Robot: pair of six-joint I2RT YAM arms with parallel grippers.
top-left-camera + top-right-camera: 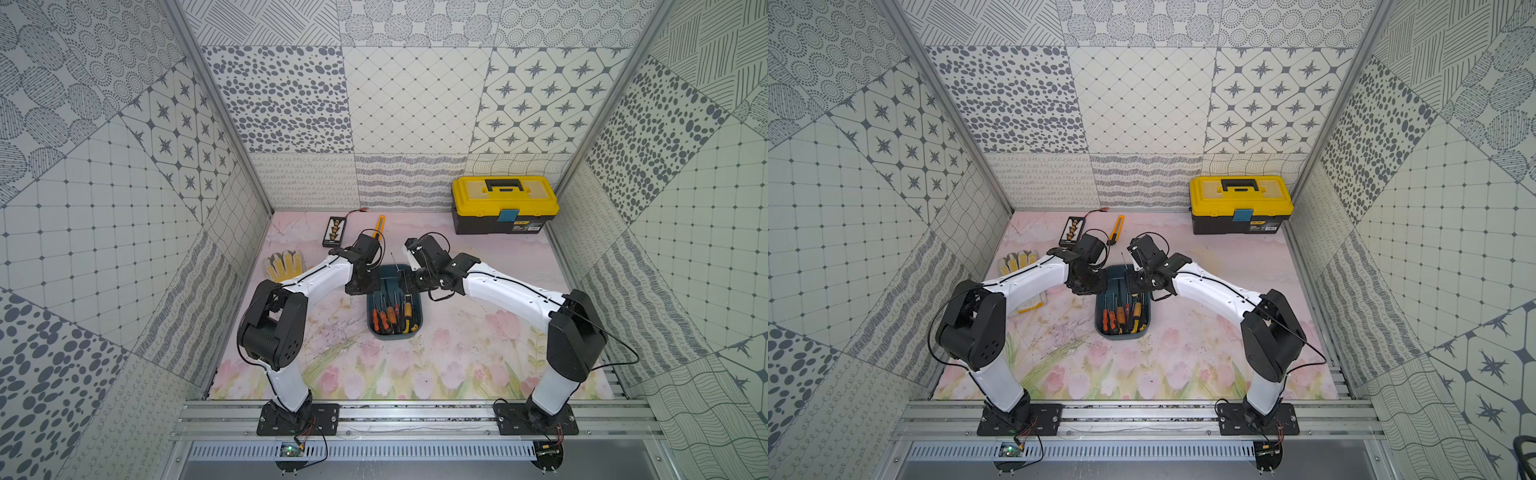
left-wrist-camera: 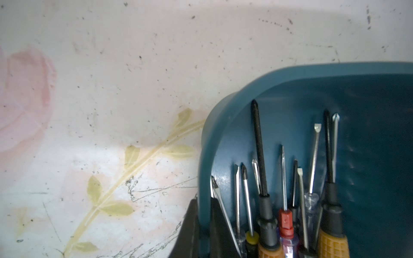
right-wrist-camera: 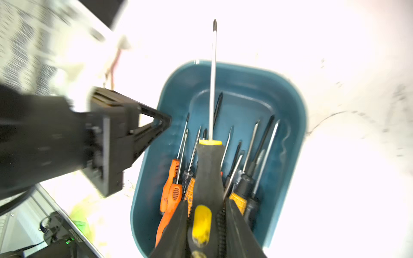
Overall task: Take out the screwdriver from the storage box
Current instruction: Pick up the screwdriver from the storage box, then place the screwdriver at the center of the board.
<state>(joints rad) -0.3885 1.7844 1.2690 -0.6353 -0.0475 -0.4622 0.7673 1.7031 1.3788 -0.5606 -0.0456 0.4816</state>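
**Right end effector grips a screwdriver above the storage box**

The storage box (image 1: 417, 322) stands near the middle of the tabletop (image 1: 457, 365), with many screwdrivers lying inside it, their handles at the near end. In the right wrist view, the right end effector (image 3: 206, 232) is closed on the black and yellow handle of one screwdriver (image 3: 207, 169). Its long silver shaft reaches out over the far rim of the box, and its handle sits above the other tools.

In the left wrist view, the left end effector (image 2: 202, 232) is closed on the side wall of the storage box (image 2: 205, 156), with one finger outside the wall and one inside. In both top views this arm comes in from 9 o'clock of the box and the right arm from 3 o'clock.

A yellow-lidded toolbox (image 1: 504, 204) stands at 1 o'clock, near the back wall. A work glove (image 1: 284, 266) lies at 10 o'clock, and a yellow utility knife (image 1: 379, 226) at 12 o'clock.
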